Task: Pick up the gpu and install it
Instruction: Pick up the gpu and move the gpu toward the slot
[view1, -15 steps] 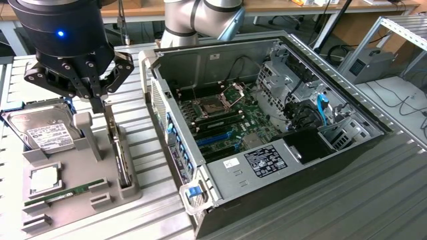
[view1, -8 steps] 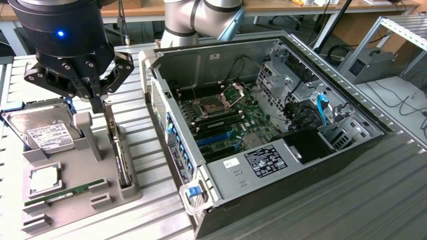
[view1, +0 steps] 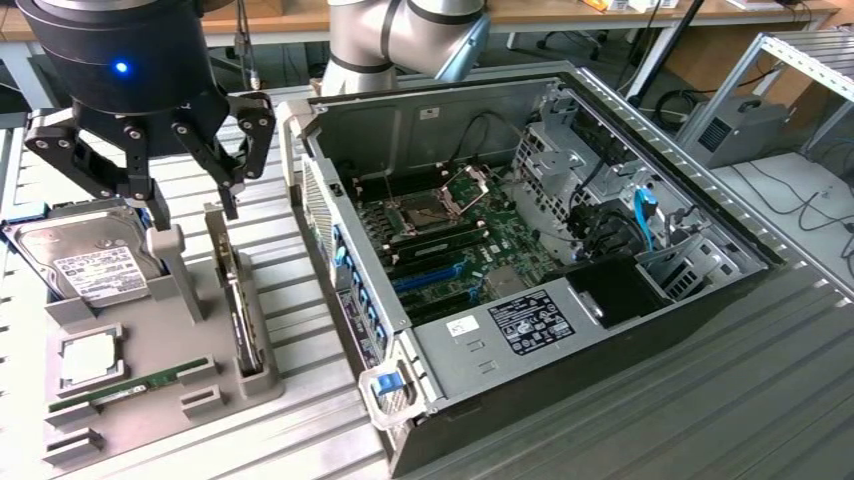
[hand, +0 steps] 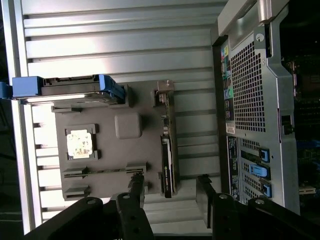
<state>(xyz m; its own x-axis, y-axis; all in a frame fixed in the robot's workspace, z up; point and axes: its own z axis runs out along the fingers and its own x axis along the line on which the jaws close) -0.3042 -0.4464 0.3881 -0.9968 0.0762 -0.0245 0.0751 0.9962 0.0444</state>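
Claw (view1: 194, 215) hangs released at 10 o'clock in the exterior view, above the grey holder tray (view1: 150, 330), its 2 fingers (view1: 230, 195) spread and grasping nothing. The gpu (view1: 243, 320) stands on its edge in a slot at the tray's 3 o'clock side, the side nearest the open computer case (view1: 561, 330), and is not installed. In the wrist view the claw (hand: 170, 184) straddles one end of the gpu (hand: 168, 165), with 1 finger on each side and a gap between each finger and the card. How far down the card's height the fingertips reach I cannot tell. Seen in the exterior view, a hard drive (view1: 83, 265) rests at the tray's 11 o'clock, a processor chip (view1: 87, 360) at 8 o'clock and a green memory stick (view1: 134, 385) at 7 o'clock. The case lies on the ribbed metal counter (view1: 667, 420), with its motherboard (view1: 441, 230) exposed.
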